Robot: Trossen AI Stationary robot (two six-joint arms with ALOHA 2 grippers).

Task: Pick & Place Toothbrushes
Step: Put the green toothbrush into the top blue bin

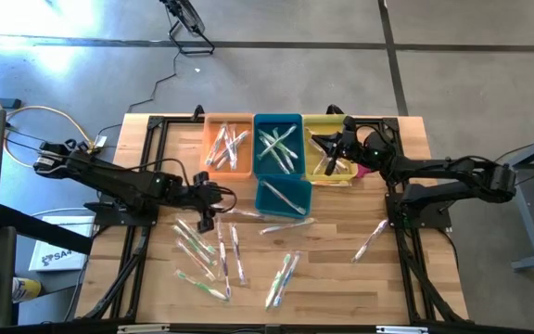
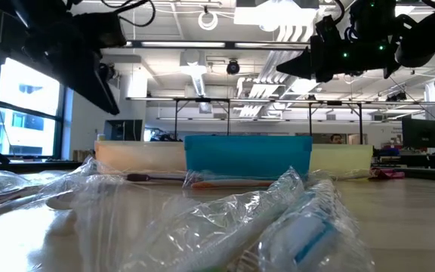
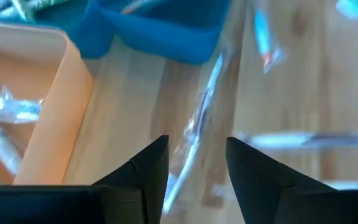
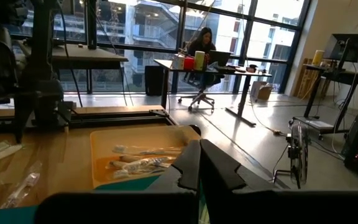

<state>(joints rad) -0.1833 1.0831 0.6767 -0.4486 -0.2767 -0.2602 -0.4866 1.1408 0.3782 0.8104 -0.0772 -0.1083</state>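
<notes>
Crinkly clear-wrapped toothbrushes (image 2: 278,227) lie scattered on the wooden table (image 1: 341,269); others fill rectangular plastic bins. Left gripper (image 3: 196,163) hovers open over one; right gripper (image 4: 199,163) is closed, empty, above the yellow bin (image 4: 104,140).

Bright daylight; blurred left wrist view

Open-plan office lab: desks (image 4: 229,70), monitors (image 2: 421,134), glass walls (image 4: 135,25).

OBSTACLES: orange bin (image 1: 229,146), blue bin (image 1: 278,145), yellow bin (image 1: 327,148) in a row at far edge, smaller blue tray (image 1: 284,196) just in front | CLUTTER: toothbrushes (image 1: 213,252) scattered front-left | FREE: bare surface (image 1: 341,278) front-right, save one stray wrapped brush (image 1: 371,240) | OVERHEAD: right pincer (image 1: 331,148) above yellow bin
</notes>
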